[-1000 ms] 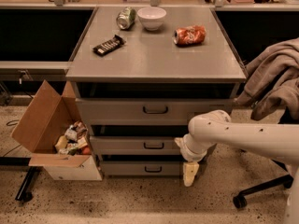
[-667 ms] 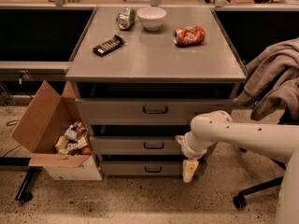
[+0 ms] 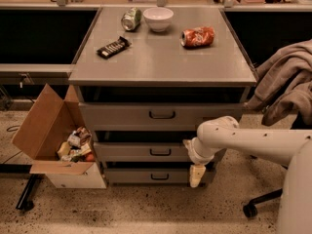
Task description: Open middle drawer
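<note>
The middle drawer is the low grey front in the middle of the three-drawer cabinet, with a small dark loop handle at its centre. A dark gap shows above its front panel. My gripper is cream-coloured and points down at the right end of the drawer fronts, just below the middle drawer's right end and to the right of its handle. It holds nothing that I can see. My white arm reaches in from the right.
The top drawer and bottom drawer have similar handles. On the cabinet top lie a bowl, two crushed cans and a dark bar. An open cardboard box stands left; a chair with cloth stands right.
My gripper has come down slightly and edged left beside the drawer fronts. The drawers have not visibly moved.
</note>
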Robot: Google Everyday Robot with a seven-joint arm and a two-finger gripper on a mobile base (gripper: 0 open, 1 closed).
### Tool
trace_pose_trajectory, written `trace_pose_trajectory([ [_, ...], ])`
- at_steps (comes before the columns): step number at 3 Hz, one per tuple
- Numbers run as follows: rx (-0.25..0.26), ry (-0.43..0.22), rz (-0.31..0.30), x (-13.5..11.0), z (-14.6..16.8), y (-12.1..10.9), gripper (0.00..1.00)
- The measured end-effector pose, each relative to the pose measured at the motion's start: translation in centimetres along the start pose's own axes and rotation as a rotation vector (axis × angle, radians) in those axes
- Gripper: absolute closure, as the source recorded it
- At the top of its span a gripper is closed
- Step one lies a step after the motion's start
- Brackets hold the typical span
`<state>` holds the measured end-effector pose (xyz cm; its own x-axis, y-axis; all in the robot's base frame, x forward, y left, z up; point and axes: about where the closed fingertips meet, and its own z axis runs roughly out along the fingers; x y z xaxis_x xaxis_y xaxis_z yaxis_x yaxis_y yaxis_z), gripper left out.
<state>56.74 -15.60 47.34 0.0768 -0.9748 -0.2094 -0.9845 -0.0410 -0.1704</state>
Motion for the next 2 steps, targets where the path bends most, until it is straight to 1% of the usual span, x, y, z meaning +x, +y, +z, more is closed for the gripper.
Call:
trace_pose_trajectory([
  [1, 0.04, 0.012, 0.028, 1.7, 1.8, -1.9, 0.0],
  [2, 0.051, 0.002, 0.07, 3.3, 3.9, -3.4, 0.0],
])
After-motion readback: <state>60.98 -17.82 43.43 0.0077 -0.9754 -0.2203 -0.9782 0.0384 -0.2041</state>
